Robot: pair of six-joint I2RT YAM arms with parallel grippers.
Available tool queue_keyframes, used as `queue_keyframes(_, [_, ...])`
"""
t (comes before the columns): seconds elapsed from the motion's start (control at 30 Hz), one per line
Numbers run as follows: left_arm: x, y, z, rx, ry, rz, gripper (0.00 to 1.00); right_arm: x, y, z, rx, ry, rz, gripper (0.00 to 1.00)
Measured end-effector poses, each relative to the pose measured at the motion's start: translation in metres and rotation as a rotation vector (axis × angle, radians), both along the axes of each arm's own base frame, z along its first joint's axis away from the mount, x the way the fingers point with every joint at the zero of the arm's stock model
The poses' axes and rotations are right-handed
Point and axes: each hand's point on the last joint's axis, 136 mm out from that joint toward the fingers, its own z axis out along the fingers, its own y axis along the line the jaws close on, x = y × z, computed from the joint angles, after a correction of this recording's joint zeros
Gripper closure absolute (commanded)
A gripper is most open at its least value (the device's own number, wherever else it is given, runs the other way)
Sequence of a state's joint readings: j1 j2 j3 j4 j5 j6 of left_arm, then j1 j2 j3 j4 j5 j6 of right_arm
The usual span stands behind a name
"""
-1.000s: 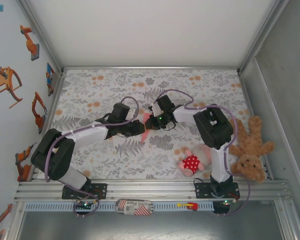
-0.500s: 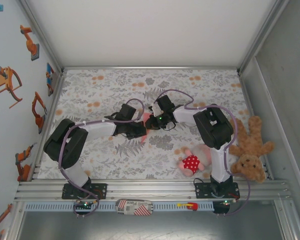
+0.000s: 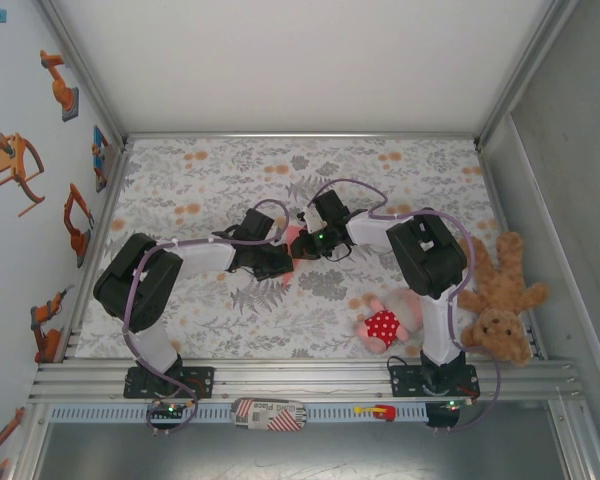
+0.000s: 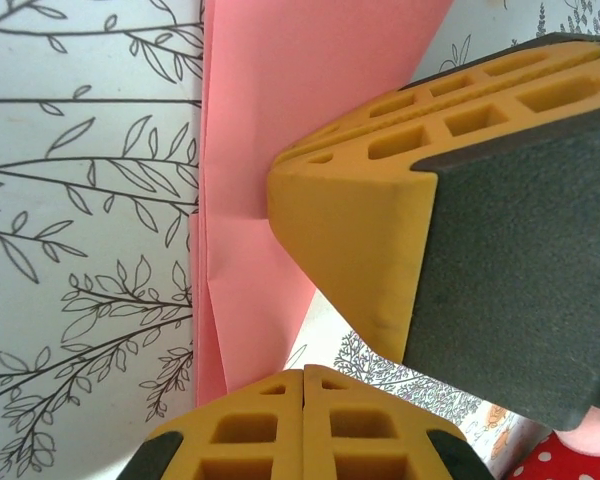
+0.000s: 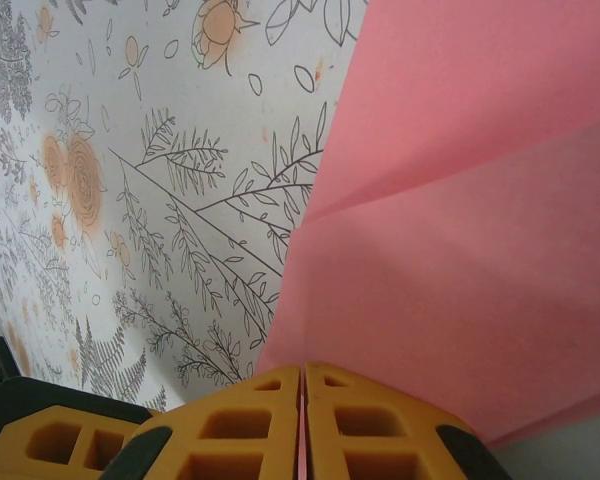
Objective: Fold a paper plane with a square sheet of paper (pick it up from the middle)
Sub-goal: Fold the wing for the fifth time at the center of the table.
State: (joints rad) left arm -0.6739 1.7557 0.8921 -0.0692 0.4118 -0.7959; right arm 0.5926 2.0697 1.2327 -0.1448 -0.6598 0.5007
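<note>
Gripping folded pink paper [image 4: 280,120] over floral table [image 3: 180,180], left hand shut at its edge, right hand clamped on it

Both arms reach in and bend low toward each other. The left tool [image 3: 283,258] and the right tool [image 3: 302,242] nearly meet, both pinched tightly closed.

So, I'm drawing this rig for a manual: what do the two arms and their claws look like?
Both the left arm and right arm have white links between bulky black joint housings, with a purple cable looped along each. The left claw and right claw have orange-yellow fingers moulded with rectangular cut-outs and backed in black.
</note>
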Motion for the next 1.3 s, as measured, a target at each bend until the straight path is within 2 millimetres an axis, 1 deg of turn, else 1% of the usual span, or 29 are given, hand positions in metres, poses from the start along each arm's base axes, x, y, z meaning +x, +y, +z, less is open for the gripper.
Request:
queue_keyframes(0.27, [-0.007, 0.001, -0.006, 0.006, 0.016, 0.001, 0.99, 0.0, 0.0, 0.0, -0.002, -0.001, -0.001, 0.9])
queue_keyframes(0.9, [-0.013, 0.0, -0.012, 0.002, 0.011, 0.006, 0.98, 0.001, -0.001, -0.001, -0.01, 0.001, -0.008, 0.91])
queue_keyframes(1.2, [-0.015, 0.001, -0.013, -0.039, -0.015, 0.027, 0.98, 0.002, -0.002, -0.002, -0.023, 0.008, -0.014, 0.91])
queue_keyframes(1.3, [-0.018, 0.002, -0.013, -0.049, -0.021, 0.031, 0.98, 0.001, -0.002, -0.003, -0.032, 0.013, -0.015, 0.91])
